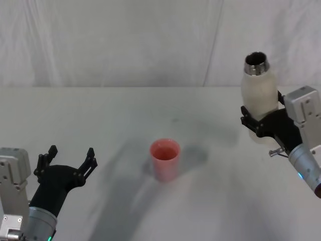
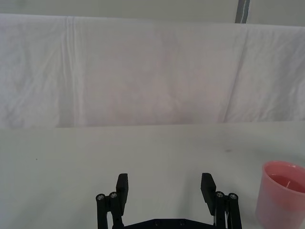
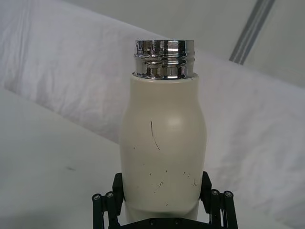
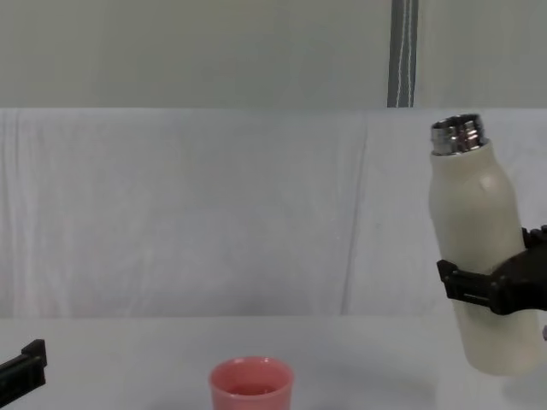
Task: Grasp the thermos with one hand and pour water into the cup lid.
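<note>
A pale bench (image 1: 100,125) runs back to a white draped cloth (image 1: 125,40) filling the upper frame. At the head view's right edge the right hand (image 1: 258,120) grasps the thermos (image 1: 258,95) around its lower body, lifted and tilted slightly left, cream walls scuffed, steel neck uncapped. The pink cup lid (image 1: 164,158) stands at centre. At lower left the left hand (image 1: 70,163) is released, fingers spread.

The small round pink cup lid (image 1: 164,159) stands mid-table (image 1: 120,115), with the tall cream-white steel-necked thermos (image 1: 259,98) well apart to its right and farther back, tilted slightly leftward.
</note>
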Tool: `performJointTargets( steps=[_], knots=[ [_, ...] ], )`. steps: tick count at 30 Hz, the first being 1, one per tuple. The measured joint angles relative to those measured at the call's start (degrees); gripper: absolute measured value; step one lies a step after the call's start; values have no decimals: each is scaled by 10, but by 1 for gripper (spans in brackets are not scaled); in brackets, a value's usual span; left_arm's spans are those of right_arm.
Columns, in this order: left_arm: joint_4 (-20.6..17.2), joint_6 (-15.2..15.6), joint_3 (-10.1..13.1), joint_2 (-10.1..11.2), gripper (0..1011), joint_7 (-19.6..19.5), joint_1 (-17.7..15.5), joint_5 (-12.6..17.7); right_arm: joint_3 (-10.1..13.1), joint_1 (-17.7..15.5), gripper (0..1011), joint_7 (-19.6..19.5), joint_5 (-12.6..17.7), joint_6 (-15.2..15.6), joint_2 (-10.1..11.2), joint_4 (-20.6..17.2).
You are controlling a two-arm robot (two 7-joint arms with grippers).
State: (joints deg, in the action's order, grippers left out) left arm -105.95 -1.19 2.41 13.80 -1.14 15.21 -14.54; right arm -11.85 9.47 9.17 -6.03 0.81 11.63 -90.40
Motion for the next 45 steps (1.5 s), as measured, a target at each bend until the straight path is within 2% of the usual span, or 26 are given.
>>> performJointTargets(
  steps=[5, 10, 14, 19, 24, 29, 39, 45],
  knots=[
    [0, 0, 0, 0, 1001, 0, 0, 0, -12, 12, 960, 0, -28, 4, 8, 1],
    [0, 0, 0, 0, 1001, 0, 0, 0, -33, 28, 960, 2, -77, 12, 23, 0],
    [0, 0, 0, 0, 1001, 0, 0, 0, -42, 37, 960, 6, -102, 16, 31, -2],
    [0, 0, 0, 0, 1001, 0, 0, 0, -50, 42, 960, 8, -125, 18, 39, -5],
    [0, 0, 0, 0, 1001, 0, 0, 0, -64, 45, 960, 1, -169, 16, 51, -9],
    [0, 0, 0, 0, 1001, 0, 0, 0, -71, 46, 960, -3, -194, 14, 54, -10],
    [0, 0, 0, 0, 1001, 0, 0, 0, -79, 43, 960, -9, -222, 14, 52, -7],
    [0, 0, 0, 0, 1001, 0, 0, 0, -96, 44, 960, -10, -252, 18, 54, -1]
  ],
)
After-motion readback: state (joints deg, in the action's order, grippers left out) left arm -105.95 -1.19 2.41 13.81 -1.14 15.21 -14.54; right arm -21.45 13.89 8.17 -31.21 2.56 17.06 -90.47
